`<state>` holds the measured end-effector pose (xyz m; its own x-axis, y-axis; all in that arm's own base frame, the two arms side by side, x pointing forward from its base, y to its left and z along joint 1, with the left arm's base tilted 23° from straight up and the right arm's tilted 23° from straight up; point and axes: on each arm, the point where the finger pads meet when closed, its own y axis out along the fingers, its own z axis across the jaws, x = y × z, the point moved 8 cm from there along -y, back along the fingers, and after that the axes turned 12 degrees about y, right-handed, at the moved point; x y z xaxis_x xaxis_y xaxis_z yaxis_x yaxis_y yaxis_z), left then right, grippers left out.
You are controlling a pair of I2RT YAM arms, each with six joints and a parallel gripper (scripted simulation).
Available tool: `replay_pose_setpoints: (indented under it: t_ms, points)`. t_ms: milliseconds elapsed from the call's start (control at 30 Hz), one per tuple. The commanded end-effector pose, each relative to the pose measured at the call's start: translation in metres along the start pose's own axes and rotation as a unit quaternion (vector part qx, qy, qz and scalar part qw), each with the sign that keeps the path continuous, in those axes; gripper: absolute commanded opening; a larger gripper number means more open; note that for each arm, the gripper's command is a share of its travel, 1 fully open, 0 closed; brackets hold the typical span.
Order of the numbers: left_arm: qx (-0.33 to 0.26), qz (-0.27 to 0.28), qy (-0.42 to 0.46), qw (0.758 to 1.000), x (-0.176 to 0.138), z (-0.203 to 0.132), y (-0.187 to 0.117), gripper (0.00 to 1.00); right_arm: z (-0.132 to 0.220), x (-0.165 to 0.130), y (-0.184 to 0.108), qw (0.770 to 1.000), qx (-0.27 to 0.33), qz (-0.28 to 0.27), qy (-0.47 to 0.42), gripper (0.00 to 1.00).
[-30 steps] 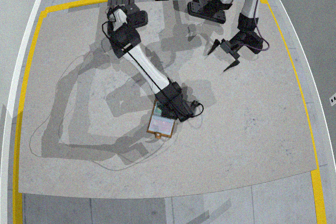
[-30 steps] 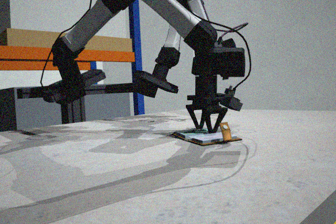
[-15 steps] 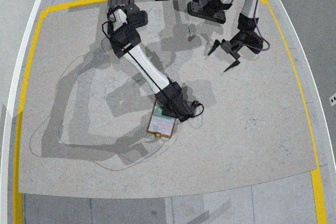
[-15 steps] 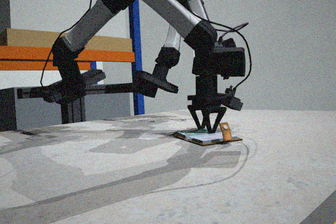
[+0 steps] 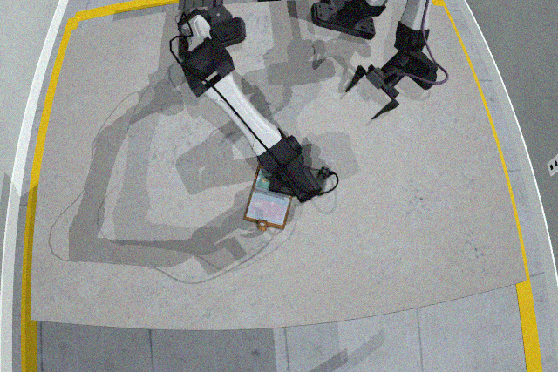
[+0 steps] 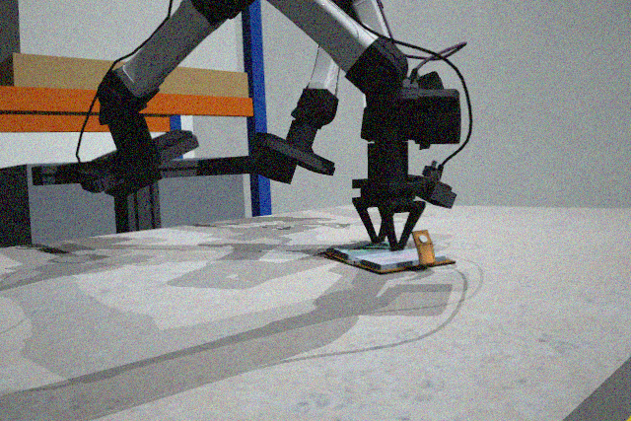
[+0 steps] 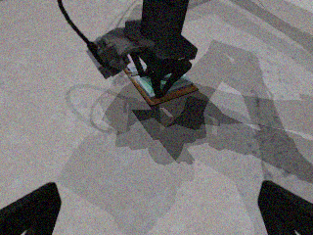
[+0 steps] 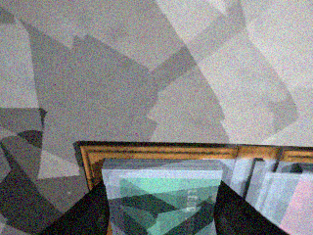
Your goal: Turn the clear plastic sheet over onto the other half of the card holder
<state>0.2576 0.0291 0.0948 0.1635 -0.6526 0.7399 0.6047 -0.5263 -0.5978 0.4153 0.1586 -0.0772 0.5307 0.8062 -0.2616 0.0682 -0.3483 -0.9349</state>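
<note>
Brown-framed card holder [image 5: 276, 226] [image 6: 443, 261] [image 7: 181, 95] [image 8: 161, 151] lies open inside the table edges; clear sheet indistinguishable. Right gripper [image 5: 293, 186] [image 6: 385, 245] [image 7: 158, 95] [image 8: 161, 196] straddles the green-card pile, likely for pinching; grasp unconfirmed. Left gripper [image 5: 359, 105] [image 6: 308, 162] [image 7: 158, 196]: released, parked clear.

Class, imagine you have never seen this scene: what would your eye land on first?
Probably the arm with a white link reaching over the table, its right gripper pointing down at the small open card holder. Next come the holder's green and pink pages, and the tan strap standing up at one end. Yellow lines frame the tabletop in the top view.
</note>
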Motion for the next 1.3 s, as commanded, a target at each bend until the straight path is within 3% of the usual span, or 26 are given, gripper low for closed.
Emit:
replay_pose_setpoints:
  t_ms: [0,100,233,300,367,533,800,1267]
  points:
    - [0.01,-0.014,0.012,1.0,0.004,0.003,-0.001,1.0,0.003,0.002,0.01,1.0,0.009,0.004,0.002,0.0]
    - [0.01,-0.014,0.012,1.0,0.004,0.003,-0.001,1.0,0.004,0.002,0.01,1.0,0.008,0.003,0.002,0.0]
    - [0.0,-0.004,-0.003,1.0,-0.001,-0.001,0.0,1.0,-0.003,0.004,-0.006,1.0,-0.002,-0.023,0.003,0.45]
    - [0.0,-0.004,-0.003,1.0,-0.001,-0.001,0.0,1.0,-0.003,0.004,-0.006,1.0,-0.002,-0.023,0.003,0.45]
    - [-0.002,0.003,-0.008,1.0,-0.003,-0.003,0.0,1.0,-0.007,0.003,-0.016,0.999,-0.013,-0.029,0.004,0.68]
    - [-0.005,0.006,0.004,1.0,-0.002,-0.004,0.0,1.0,-0.008,0.002,-0.025,0.999,-0.019,-0.038,0.004,0.68]
    - [0.003,-0.012,0.108,0.994,0.023,0.006,-0.005,1.0,-0.007,0.001,-0.029,0.999,-0.018,-0.036,0.003,0.68]
    - [0.011,-0.018,0.115,0.993,0.028,0.009,-0.006,1.0,-0.008,0.0,-0.027,0.999,-0.022,-0.038,0.002,0.68]
